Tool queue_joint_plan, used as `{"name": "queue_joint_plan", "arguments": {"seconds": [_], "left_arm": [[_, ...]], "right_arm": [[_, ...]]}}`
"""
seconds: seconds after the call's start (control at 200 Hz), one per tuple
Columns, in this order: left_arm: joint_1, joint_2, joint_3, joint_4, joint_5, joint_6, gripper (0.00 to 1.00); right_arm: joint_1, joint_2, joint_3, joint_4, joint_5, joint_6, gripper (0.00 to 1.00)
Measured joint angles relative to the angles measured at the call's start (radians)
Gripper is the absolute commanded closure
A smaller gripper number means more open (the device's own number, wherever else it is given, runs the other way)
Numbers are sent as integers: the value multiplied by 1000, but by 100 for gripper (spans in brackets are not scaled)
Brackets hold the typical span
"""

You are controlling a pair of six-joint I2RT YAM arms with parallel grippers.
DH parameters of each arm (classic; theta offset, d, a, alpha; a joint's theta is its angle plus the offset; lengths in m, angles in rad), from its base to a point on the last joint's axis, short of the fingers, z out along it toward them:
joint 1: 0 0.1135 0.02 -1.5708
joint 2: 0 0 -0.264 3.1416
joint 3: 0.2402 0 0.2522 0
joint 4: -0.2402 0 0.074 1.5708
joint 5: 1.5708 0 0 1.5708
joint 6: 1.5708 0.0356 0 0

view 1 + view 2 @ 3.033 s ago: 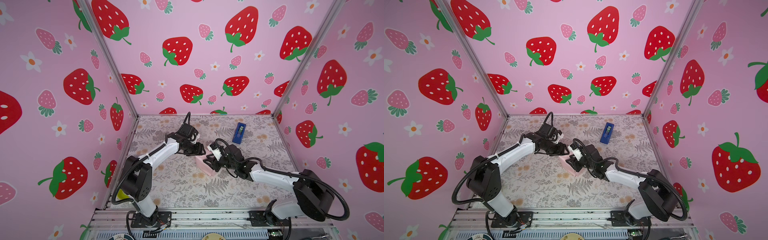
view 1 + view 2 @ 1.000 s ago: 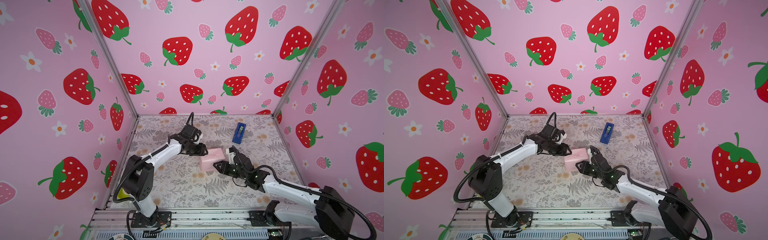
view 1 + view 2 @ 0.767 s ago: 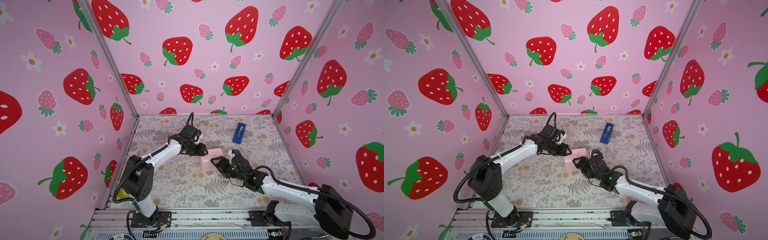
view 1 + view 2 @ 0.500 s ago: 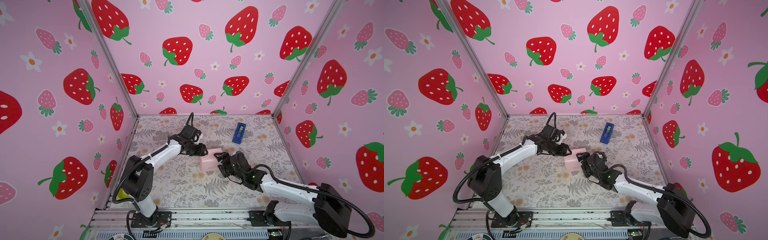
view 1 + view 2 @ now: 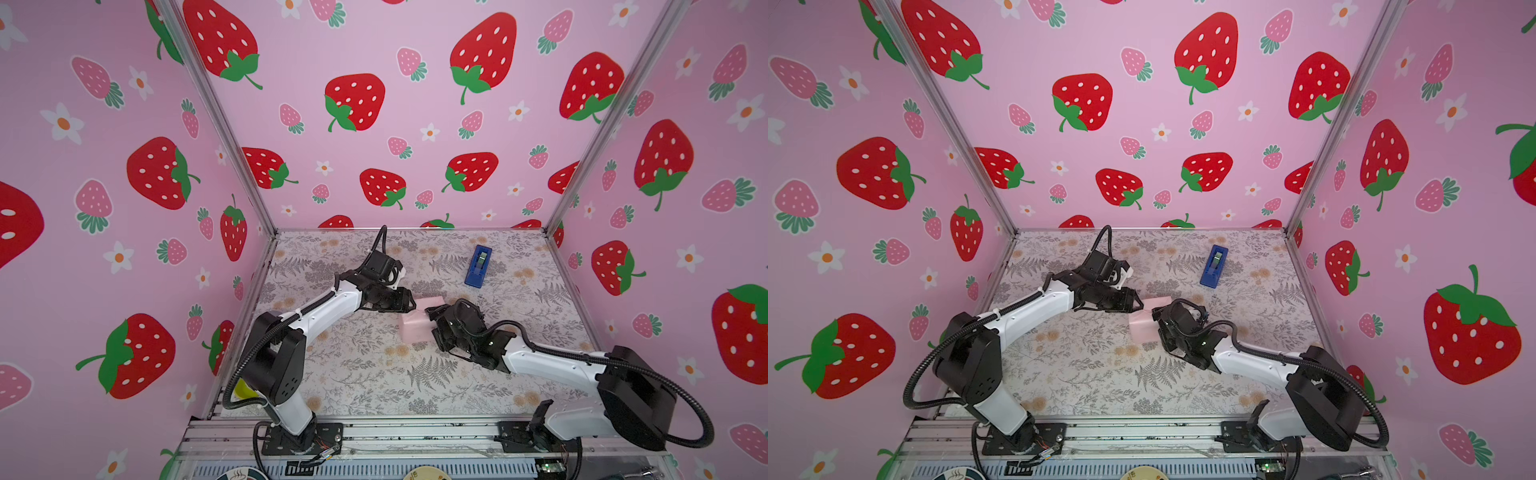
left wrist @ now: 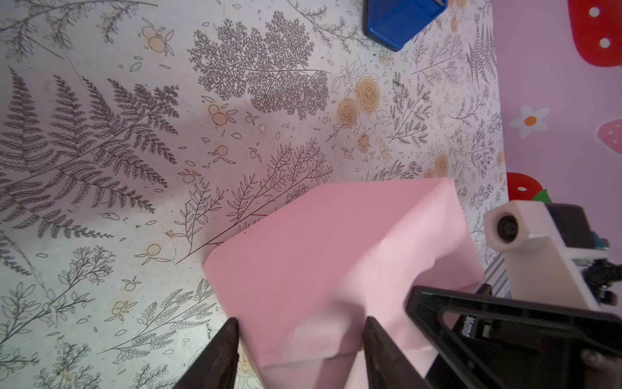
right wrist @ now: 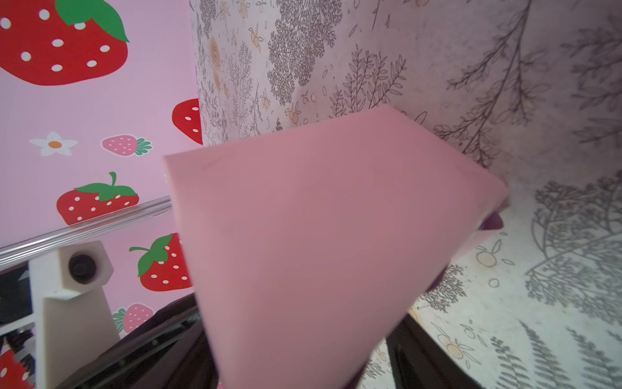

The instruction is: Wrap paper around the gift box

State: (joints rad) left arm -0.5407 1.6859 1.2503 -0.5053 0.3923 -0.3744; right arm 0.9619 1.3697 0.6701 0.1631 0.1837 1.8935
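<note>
The paper (image 5: 412, 326) (image 5: 1143, 328) shows its pale pink face, folded into a box-shaped parcel on the table's middle. The gift box itself is hidden under it. My left gripper (image 5: 409, 305) (image 5: 1137, 308) reaches in from the left and is part open around the parcel's far left end; in the left wrist view its fingers (image 6: 220, 350) press the paper (image 6: 336, 252) on both sides. My right gripper (image 5: 434, 322) (image 5: 1158, 323) straddles the parcel's right end, jaws open. In the right wrist view the paper (image 7: 319, 219) fills the space between its jaws, with a strip of table showing beside one finger (image 7: 414, 350).
A blue tape dispenser (image 5: 478, 266) (image 5: 1214, 266) (image 6: 400, 20) lies at the back right of the floral table (image 5: 374, 374). Pink strawberry walls close in the left, back and right sides. A metal rail runs along the front edge.
My right gripper has turned and come down a little at the parcel's right end and opened wider around it. The left gripper and the parcel have stayed put.
</note>
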Motion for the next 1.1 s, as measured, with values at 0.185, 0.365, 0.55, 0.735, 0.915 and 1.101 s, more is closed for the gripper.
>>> {"name": "queue_joint_plan", "arguments": {"seconds": [0.185,0.365,0.55,0.735,0.915,1.101], "left_arm": [[-1,-1,0,1,-4,0,41],[-2,-2,0,1,-6,0,41],[-2,-2,0,0,-7,0,41],[-3,-4,6,-13,-13,2,40],[-11,-38,29,-106,-67,20,33],[4,-47,113,-188,-85,63,33]], "right_arm": [[0,0,1,0,-6,-4,29],[0,6,12,-11,-25,-19,26],[0,8,15,-16,-43,-39,29],[0,9,15,-13,-52,-33,34],[-3,0,15,-11,-63,-64,40],[-27,-11,15,-22,-94,-159,42]]}}
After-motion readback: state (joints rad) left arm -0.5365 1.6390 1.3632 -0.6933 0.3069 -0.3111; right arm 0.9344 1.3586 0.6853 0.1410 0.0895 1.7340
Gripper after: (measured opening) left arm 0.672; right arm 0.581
